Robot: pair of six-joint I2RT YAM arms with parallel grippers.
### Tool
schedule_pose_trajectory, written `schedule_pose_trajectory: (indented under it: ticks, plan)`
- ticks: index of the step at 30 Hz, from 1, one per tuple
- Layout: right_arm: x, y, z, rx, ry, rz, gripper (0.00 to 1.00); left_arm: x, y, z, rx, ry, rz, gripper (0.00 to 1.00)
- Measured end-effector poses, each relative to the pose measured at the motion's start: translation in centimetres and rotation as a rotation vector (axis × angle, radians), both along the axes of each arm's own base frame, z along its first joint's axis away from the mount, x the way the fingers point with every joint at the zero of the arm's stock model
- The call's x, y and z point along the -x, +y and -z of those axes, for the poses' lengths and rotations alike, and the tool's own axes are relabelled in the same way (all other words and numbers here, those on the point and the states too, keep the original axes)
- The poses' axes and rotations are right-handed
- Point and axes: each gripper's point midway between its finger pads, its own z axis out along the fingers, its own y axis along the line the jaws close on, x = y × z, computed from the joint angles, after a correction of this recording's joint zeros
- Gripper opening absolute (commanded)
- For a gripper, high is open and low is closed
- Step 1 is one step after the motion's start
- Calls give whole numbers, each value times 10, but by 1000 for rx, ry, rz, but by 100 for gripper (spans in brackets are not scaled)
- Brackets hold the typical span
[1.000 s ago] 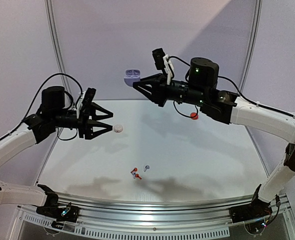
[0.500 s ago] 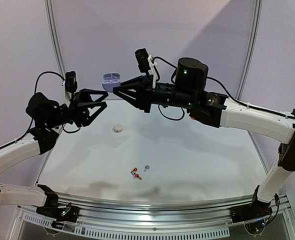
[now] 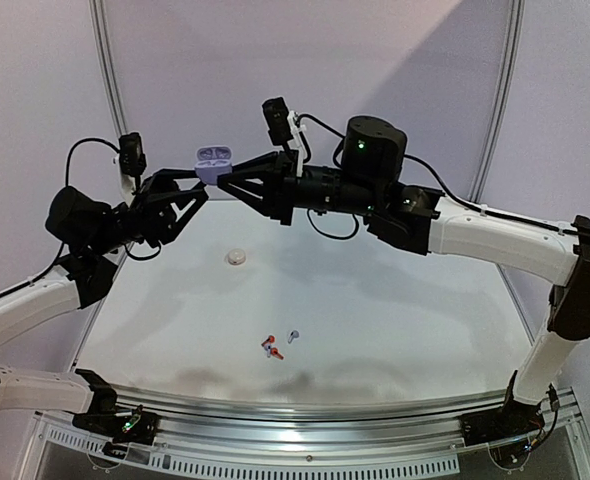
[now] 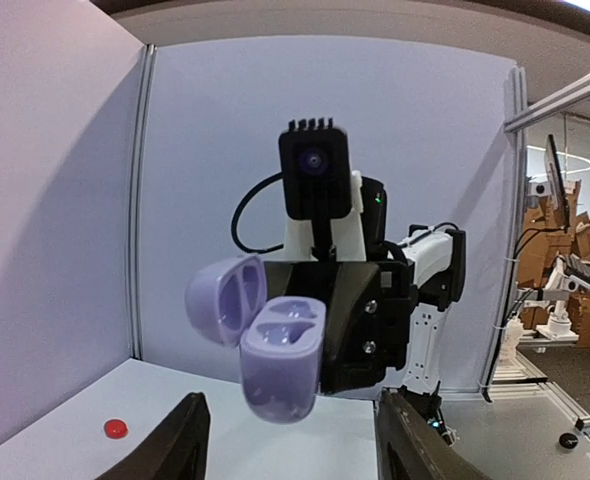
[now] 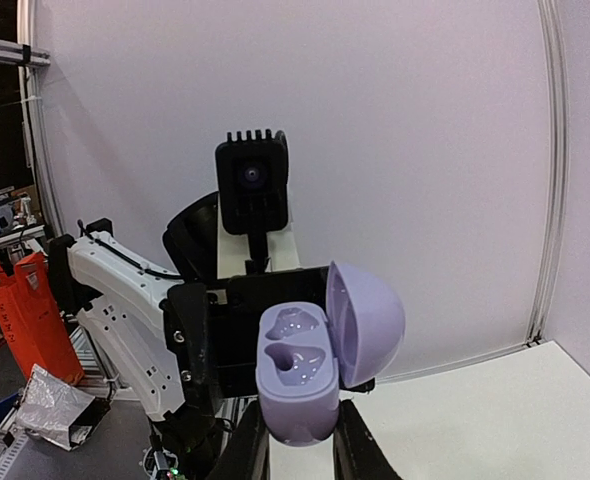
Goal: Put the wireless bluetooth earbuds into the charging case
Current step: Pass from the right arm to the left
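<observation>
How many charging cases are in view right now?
3. The lavender case, lid open, is held in the right gripper above the table; a white case lies on the table; a red case shows only in the left wrist view.

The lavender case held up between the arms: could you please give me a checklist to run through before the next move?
1. Case clamped in right gripper: ok.
2. Lid open, nothing inside the case: ok.
3. Left gripper open, jaws wide and low on either side of the case: ok.
4. Left gripper clear of the case: cannot tell.
5. Earbuds in the case: not ok; red ones and a grey one lie on the table.
</observation>
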Motion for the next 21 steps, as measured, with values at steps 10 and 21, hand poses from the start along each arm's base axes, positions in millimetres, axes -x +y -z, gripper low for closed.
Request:
schedule_pose_trajectory:
  ticks: [10,21]
  plan:
    - [0,6,6,10,2,-11,9,3,-2,-7,17,-7,13,42]
    - [1,7,-7,-19,-25,-12,9,4,-3,-6,16,1,20,30]
